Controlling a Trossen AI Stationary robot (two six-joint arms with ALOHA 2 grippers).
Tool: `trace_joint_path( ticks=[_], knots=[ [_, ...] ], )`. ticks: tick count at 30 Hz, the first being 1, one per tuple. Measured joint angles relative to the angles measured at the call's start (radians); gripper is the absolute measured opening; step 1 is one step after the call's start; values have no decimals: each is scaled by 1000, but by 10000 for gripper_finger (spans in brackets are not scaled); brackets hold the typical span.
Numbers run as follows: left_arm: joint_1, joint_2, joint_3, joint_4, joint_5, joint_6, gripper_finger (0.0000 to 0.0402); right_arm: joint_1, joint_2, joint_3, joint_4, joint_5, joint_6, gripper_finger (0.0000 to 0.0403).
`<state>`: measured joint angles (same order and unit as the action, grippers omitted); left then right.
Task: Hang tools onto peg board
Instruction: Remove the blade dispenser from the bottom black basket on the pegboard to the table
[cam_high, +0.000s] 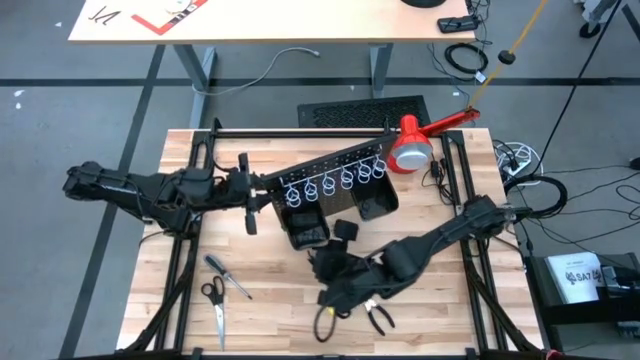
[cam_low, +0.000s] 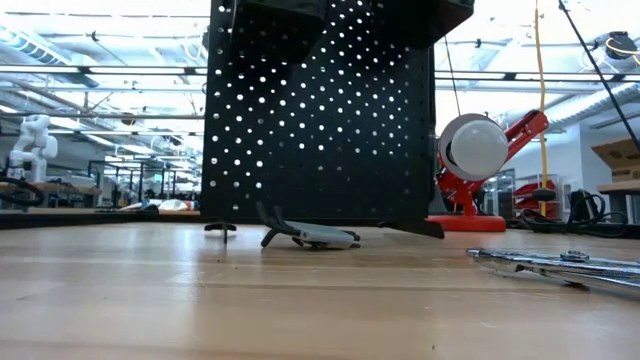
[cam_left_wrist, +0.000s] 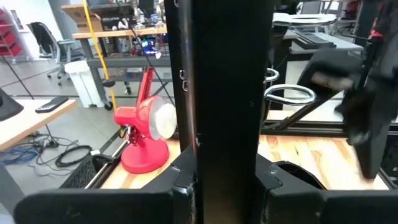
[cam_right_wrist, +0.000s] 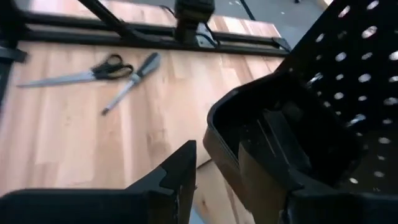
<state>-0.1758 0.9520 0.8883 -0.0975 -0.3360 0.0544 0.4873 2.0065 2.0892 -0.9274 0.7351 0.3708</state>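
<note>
Wooden bench (cam_high: 270, 320) carries unhung scissors (cam_high: 214, 303), screwdriver (cam_high: 227, 275) and pliers (cam_high: 378, 317); left jaws pinch peg board (cam_high: 335, 170), right jaws' state unclear.

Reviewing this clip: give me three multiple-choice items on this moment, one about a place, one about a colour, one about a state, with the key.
1. Where do the scissors lie?
A. on the wooden table, beside the screwdriver
B. in a bin
C. on a ring

2. What colour is the lamp?
A. blue
B. red and white
C. green

3. How does the peg board stand?
A. flat on the floor
B. upright, its edge clamped in the left pincer
C. folded

Key: 1 A, high view shows them side by side; 2 B, red arm, white head; 3 B, low view shows it upright.
</note>
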Motion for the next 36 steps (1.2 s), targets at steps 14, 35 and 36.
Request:
trace_joint_path(
  ticks=[14,35,36],
  knots=[
    [-52,35,2,20,-43,34,71,-99,37,0,96,-14,-125,135],
    [-72,39,1,34,-39,42,71,-180,73,2,-4,-97,-76,205],
    [-75,39,1,35,-39,43,71,-185,77,2,-4,-103,-77,201]
  ],
)
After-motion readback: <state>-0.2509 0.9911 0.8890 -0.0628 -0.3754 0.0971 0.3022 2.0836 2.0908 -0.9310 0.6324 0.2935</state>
